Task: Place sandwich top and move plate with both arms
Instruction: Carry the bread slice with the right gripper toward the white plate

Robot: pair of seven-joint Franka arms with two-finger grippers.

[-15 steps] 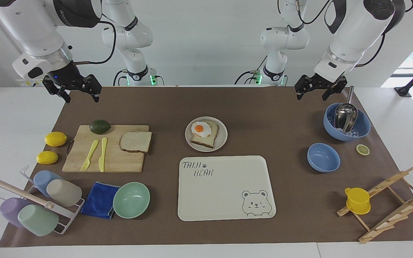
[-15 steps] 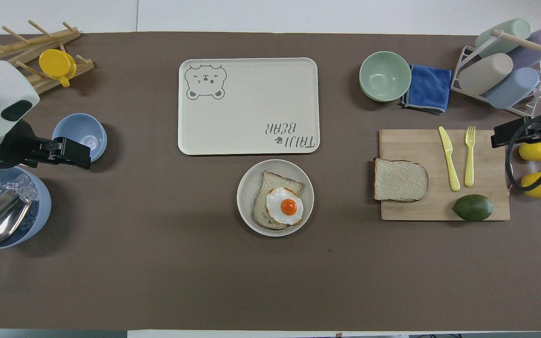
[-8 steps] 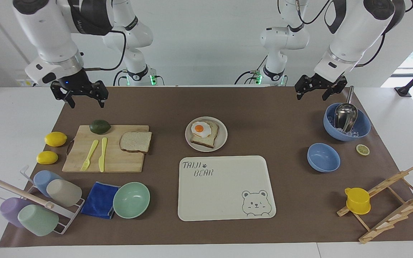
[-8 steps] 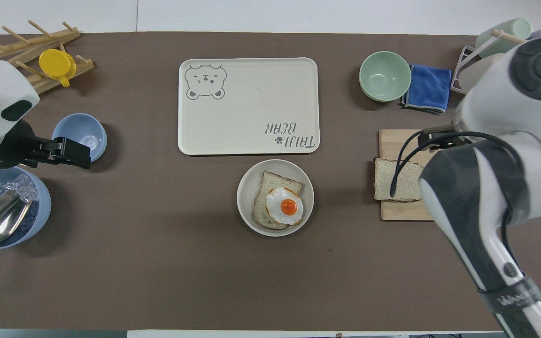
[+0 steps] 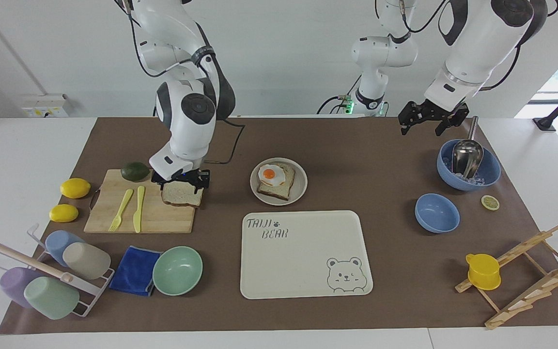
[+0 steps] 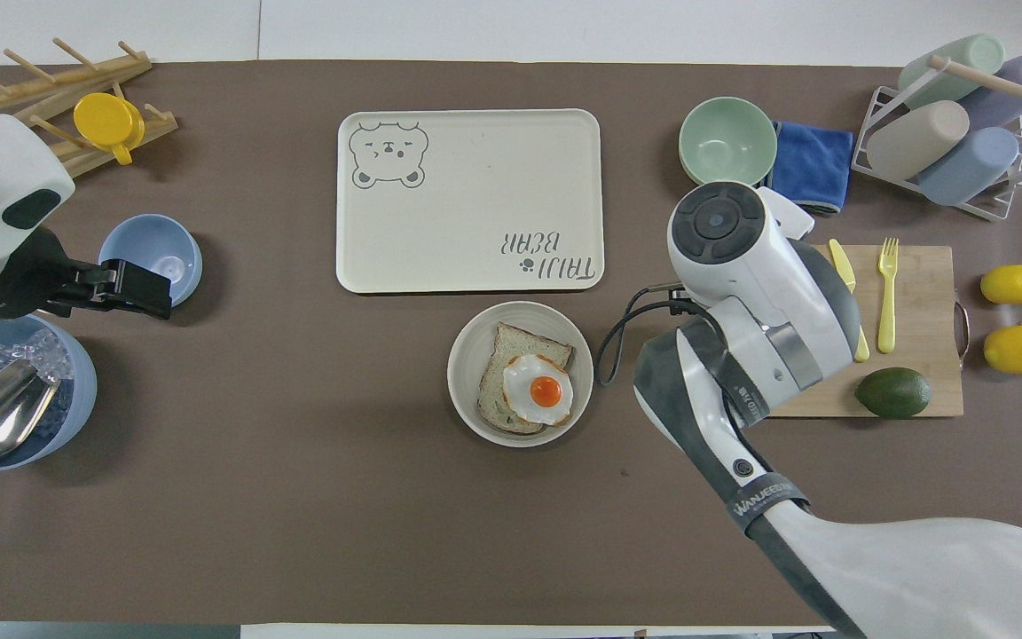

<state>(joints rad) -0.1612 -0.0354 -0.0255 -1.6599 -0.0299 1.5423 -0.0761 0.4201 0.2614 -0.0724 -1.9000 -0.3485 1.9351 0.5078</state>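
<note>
- Right now the right gripper is low over the sandwich top, at the edge of the slice nearer the robots, its fingers spread apart with nothing between them; whether the tips touch the bread I cannot tell
- The left gripper hangs in the air with its fingers apart and empty, near the big blue bowl that holds ice and a metal scoop
- The right arm bends steeply down from its base, wrist pointing almost straight at the board; from overhead its white bulk hides the slice entirely
- The left arm waits, raised at its own end of the table
- The sandwich top lies flat on the wooden cutting board, on the corner closest to the plate
- The plate sits mid-table, carrying a bread slice topped with a fried egg, just nearer the robots than the cream bear tray
- Also on the board: a yellow fork, a yellow knife and an avocado; two lemons lie beside it
- A brown mat covers the white table; farther out are a mint-green bowl, a blue cloth, a rack of cups, a small blue bowl and a wooden rack with a yellow cup
</note>
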